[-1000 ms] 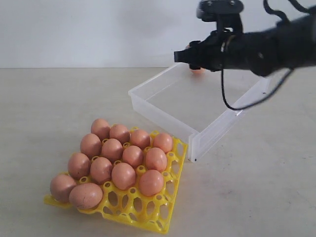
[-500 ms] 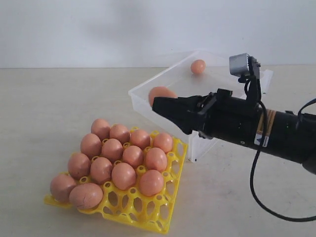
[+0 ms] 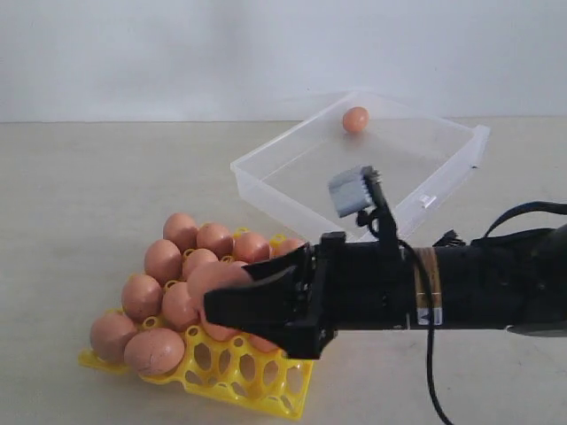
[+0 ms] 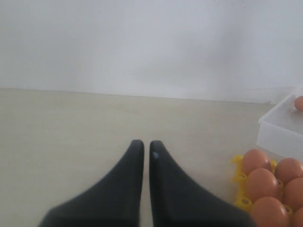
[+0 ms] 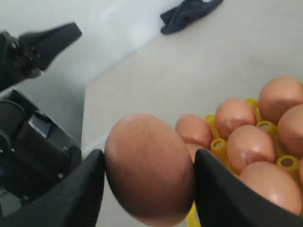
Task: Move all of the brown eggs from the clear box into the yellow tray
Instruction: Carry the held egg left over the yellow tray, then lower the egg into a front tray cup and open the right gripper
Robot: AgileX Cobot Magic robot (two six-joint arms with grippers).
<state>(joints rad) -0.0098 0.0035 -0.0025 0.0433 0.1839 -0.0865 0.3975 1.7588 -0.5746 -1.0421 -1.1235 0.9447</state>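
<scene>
Right tool (image 3: 221, 299) is clamped on a smooth brown egg (image 5: 149, 168), one black finger on either side, right at the yellow tray (image 3: 257, 382). The tray's glossy lattice is crowded with packed eggs (image 3: 182, 232), and the dark arm hides its near right cups. A lone egg (image 3: 355, 119) sits in the translucent clear box (image 3: 292, 202) behind, on the pale bench (image 3: 80, 177). Left tool (image 4: 143, 147) is pressed together, empty.

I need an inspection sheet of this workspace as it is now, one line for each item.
Surface: pale table, nothing spilled.
Job's things: clear box holds a lone egg; yellow tray carries many eggs, front cups free; held egg hangs over the tray.
Clutter: dark crumpled thing lying far off.
Claws: right claw shut on the held egg; left claw shut, empty.
Cables: black cable along the right arm.
Surroundings: plain white wall.
</scene>
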